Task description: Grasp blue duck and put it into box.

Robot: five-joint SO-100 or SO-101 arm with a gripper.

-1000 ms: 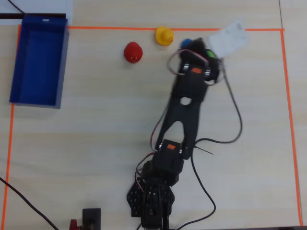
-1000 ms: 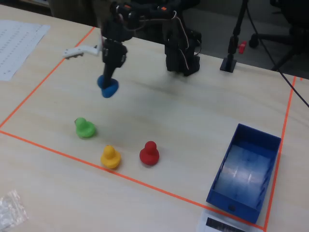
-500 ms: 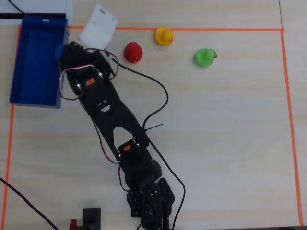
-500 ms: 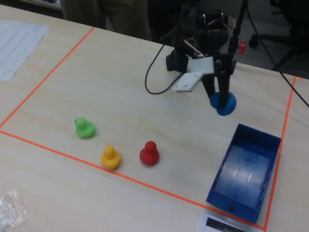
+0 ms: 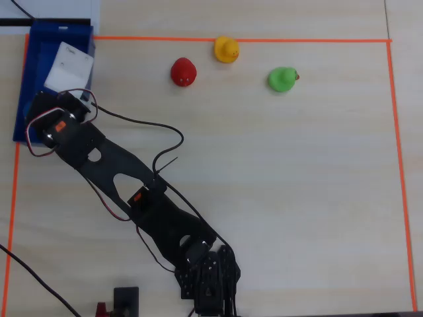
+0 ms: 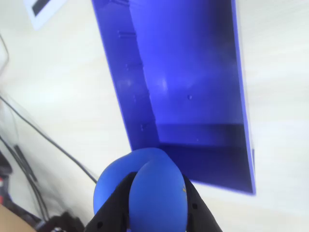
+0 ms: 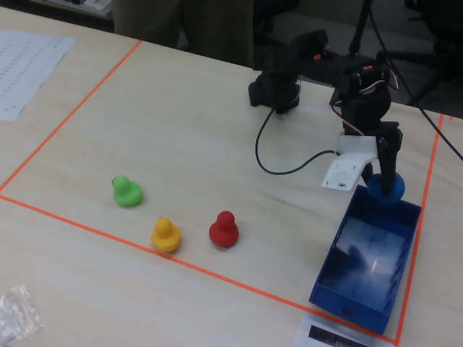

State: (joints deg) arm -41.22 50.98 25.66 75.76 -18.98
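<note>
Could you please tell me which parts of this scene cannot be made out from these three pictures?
- Overhead view: the blue duck is hidden under the arm; much of the box is covered too.
- Wrist view: the pincer finger bases are cut off by the bottom edge; the blue duck is only partly visible.
- Fixed view: the blue duck is too small to show its beak, and whether it touches the box rim is unclear.

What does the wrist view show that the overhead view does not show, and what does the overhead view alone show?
Only the wrist view shows the blue duck, held between the gripper's fingers just before the box's near wall. Only the overhead view shows the red duck, the yellow duck and the green duck standing apart on the table. Both show the box, without anything inside where visible.
</note>
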